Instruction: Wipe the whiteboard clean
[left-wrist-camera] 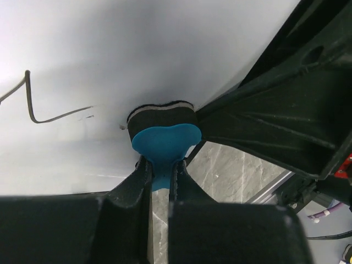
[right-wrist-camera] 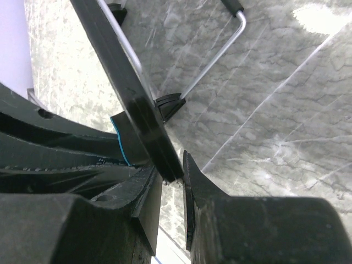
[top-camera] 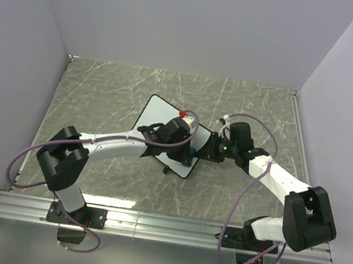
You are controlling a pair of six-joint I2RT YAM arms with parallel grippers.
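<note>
The whiteboard lies tilted in the middle of the table. In the left wrist view its white face carries a dark scribble at the left. My left gripper is shut on the blue eraser, whose dark felt presses on the board near its edge. In the top view this gripper is over the board's right part. My right gripper is shut on the board's black rim, seen edge-on. It meets the board's right edge in the top view.
A wire stand with a black foot shows under the board. The marble tabletop is walled at the left, back and right. A metal rail runs along the near edge by the arm bases.
</note>
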